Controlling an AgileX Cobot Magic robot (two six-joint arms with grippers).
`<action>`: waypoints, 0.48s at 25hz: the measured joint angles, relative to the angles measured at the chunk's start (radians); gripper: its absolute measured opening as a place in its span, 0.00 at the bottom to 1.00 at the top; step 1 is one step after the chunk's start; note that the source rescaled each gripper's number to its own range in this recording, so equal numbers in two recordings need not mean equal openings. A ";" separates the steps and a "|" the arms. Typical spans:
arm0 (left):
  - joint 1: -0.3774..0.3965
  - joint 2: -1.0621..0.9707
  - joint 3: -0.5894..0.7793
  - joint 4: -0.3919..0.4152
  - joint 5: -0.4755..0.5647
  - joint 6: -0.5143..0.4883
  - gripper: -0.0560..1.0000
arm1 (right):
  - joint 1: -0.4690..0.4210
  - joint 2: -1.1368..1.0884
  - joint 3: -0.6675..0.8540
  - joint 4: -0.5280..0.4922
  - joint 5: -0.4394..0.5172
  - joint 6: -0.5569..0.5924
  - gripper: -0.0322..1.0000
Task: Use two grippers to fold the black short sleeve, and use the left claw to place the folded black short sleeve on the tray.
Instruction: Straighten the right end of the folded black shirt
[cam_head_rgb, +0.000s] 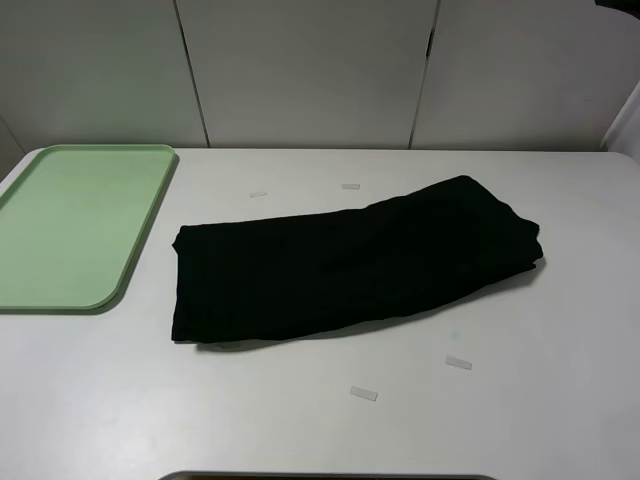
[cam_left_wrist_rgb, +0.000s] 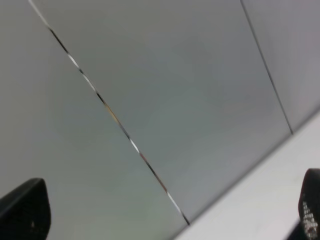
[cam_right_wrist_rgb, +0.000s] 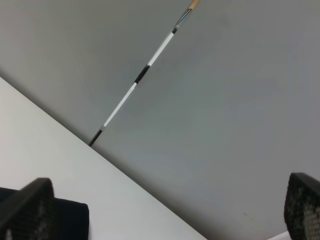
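Black short sleeve (cam_head_rgb: 350, 265) lies folded, well away from the right pincer (cam_right_wrist_rgb: 165, 210), spread empty like the left pincer (cam_left_wrist_rgb: 167, 212).

The fingers (cam_left_wrist_rgb: 24, 210) of my left claw (cam_left_wrist_rgb: 167, 212) are matt black, and one has a fine pale speckle on its pad. Ahead of them the wall panels (cam_left_wrist_rgb: 190, 100) are flat grey-white, cut by thin dark seams. The table (cam_left_wrist_rgb: 260, 200) beneath is white. My right claw (cam_right_wrist_rgb: 165, 212) has black fingers (cam_right_wrist_rgb: 27, 212) with a cross-hatched mesh grain. Well beyond one of them the black short sleeve (cam_right_wrist_rgb: 72, 220) is plain, unbroken black. The seam (cam_right_wrist_rgb: 135, 82) ahead of that claw runs in white, black and tan segments. On my left claw's side the tray (cam_head_rgb: 60, 220) is pale mint green. Small pale tape strips (cam_head_rgb: 363, 394) dot the white tabletop.
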 joint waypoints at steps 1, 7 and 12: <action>0.000 -0.044 0.064 0.001 -0.047 0.000 1.00 | 0.000 0.000 0.000 0.000 0.000 0.000 1.00; 0.000 -0.255 0.337 0.001 -0.143 -0.070 1.00 | 0.000 0.000 0.000 0.001 0.000 0.000 1.00; 0.000 -0.340 0.496 0.001 -0.131 -0.133 1.00 | 0.000 0.000 0.000 0.001 0.001 0.000 1.00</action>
